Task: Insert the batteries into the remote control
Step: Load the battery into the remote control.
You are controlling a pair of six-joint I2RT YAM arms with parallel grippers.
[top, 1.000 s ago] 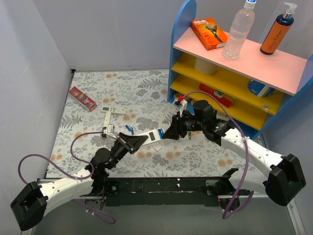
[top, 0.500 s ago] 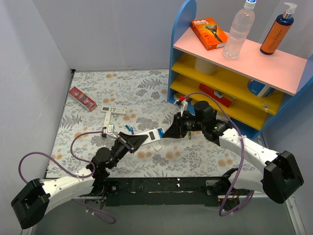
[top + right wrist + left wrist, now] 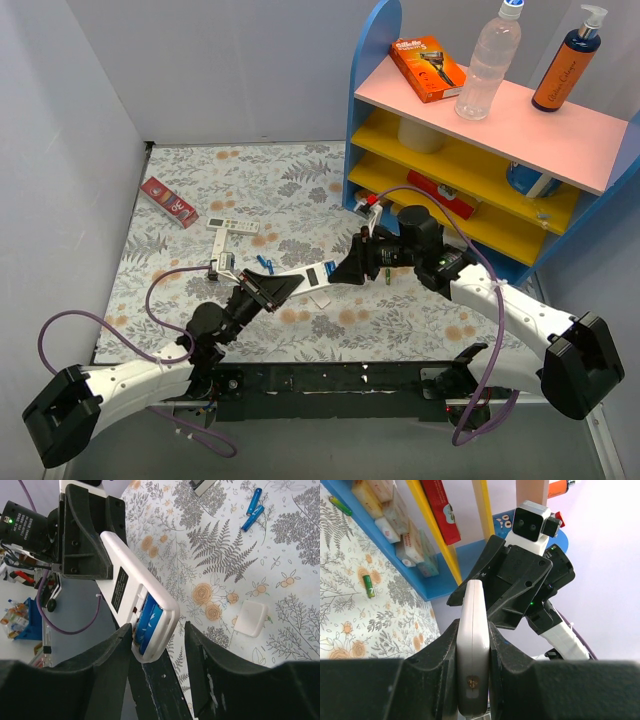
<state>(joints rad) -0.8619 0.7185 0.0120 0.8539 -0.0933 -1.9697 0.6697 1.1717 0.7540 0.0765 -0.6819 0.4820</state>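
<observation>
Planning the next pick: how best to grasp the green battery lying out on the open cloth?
I would take the green battery at mid-length, coming straight down, fingers on its two long sides. It lies flat and alone on the cloth, so both sides are free.

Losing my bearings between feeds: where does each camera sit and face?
Top external: above, behind the robot, facing down on the table; left arm, right arm show.
Left wrist: faces along the remote control toward the shelf; its fingers clamp it.
Right wrist: faces down at the table; its fingers straddle the remote control.
Shared: all show the remote control.
</observation>
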